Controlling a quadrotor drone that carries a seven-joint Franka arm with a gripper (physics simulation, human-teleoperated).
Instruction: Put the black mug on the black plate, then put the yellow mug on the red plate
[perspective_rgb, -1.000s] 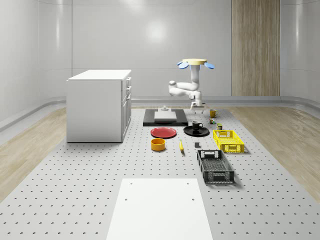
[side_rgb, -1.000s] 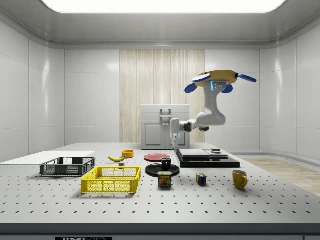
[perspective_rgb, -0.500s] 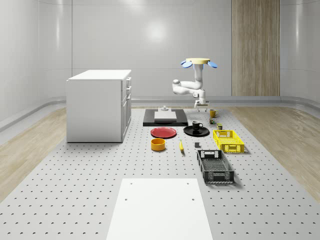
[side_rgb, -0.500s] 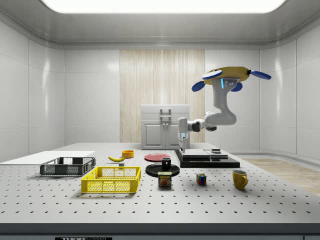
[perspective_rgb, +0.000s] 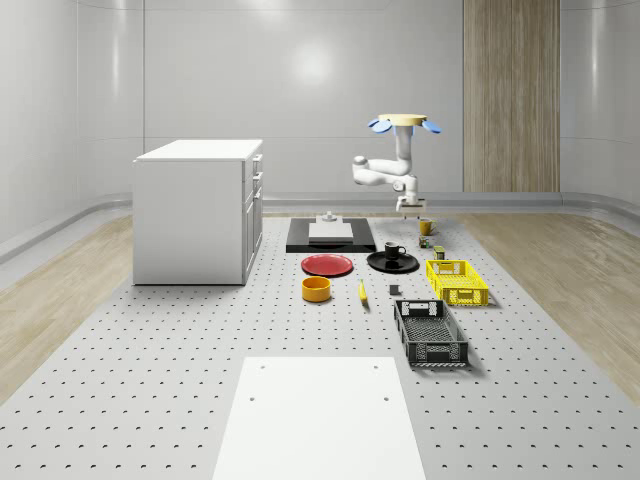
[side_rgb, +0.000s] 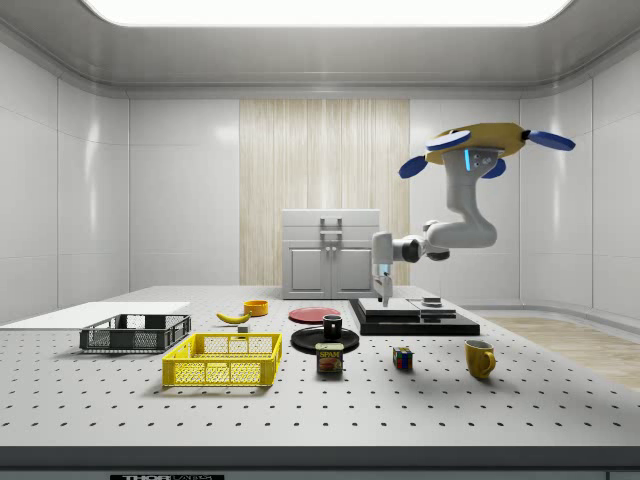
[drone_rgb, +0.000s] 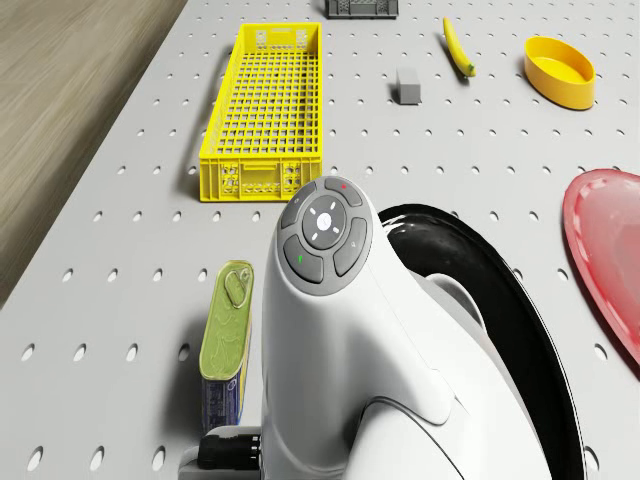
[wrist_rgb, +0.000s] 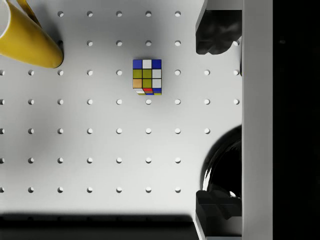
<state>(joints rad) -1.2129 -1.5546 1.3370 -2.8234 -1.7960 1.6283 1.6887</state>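
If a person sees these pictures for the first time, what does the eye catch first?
First the flying drone, hovering above the far end of the table with its white arm bent down and its claw hanging empty. Next, the black mug standing on the black plate, and the yellow mug alone near the colored cube.

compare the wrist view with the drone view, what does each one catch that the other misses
Wrist view: the yellow mug, a colour cube and the open gripper above the table.

Drone view: the yellow crate, banana, yellow bowl, red plate, a tin can and the arm's white link.

Shared: the perforated table and, probably, the black plate, which the wrist view catches as a glossy dark curve.
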